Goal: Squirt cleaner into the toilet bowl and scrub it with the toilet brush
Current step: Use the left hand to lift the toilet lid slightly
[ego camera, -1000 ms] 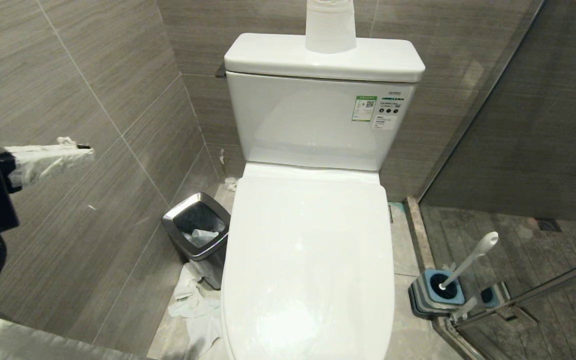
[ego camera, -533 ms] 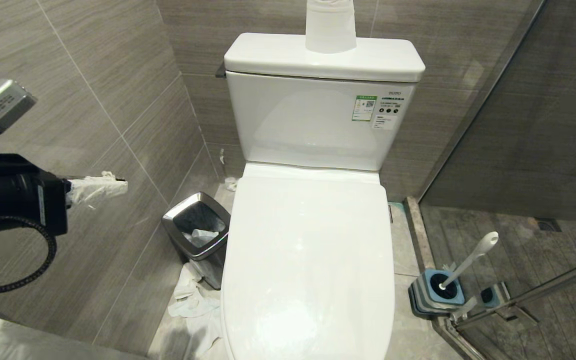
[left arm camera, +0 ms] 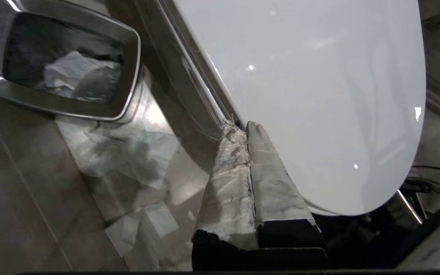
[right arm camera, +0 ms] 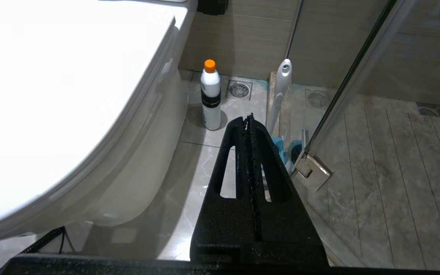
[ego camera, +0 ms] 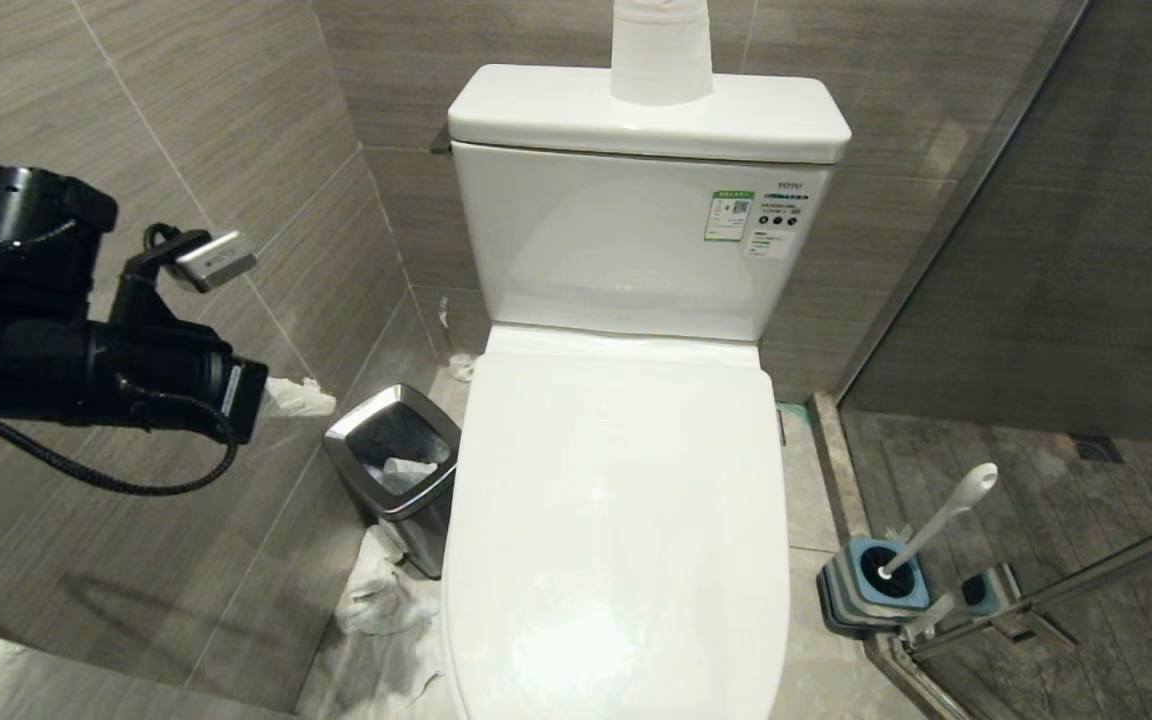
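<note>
The toilet bowl is hidden under the shut white lid [ego camera: 616,520]. The cleaner is in the white bottle with an orange cap, right of the toilet. The toilet brush [ego camera: 939,520] leans in its blue-and-grey holder [ego camera: 874,588] on the floor to the toilet's right; its white handle [right arm camera: 281,89] also shows in the right wrist view. My left gripper [ego camera: 301,398], fingers wrapped in white tape, is shut and empty. It hangs left of the toilet, short of the steel bin, its tips [left arm camera: 243,126] close to the lid's edge [left arm camera: 220,103]. My right gripper [right arm camera: 247,118] is shut, empty and parked low beside the toilet.
A steel-rimmed bin [ego camera: 394,450] with paper inside stands left of the toilet, and crumpled paper [ego camera: 386,610] lies on the floor by it. A white bottle with an orange cap [right arm camera: 210,95] stands right of the toilet. A glass shower partition [ego camera: 1036,300] closes the right side.
My left arm has swung down and to the right, carrying its shut gripper from high by the left wall to just short of the bin. Nothing else has moved.
</note>
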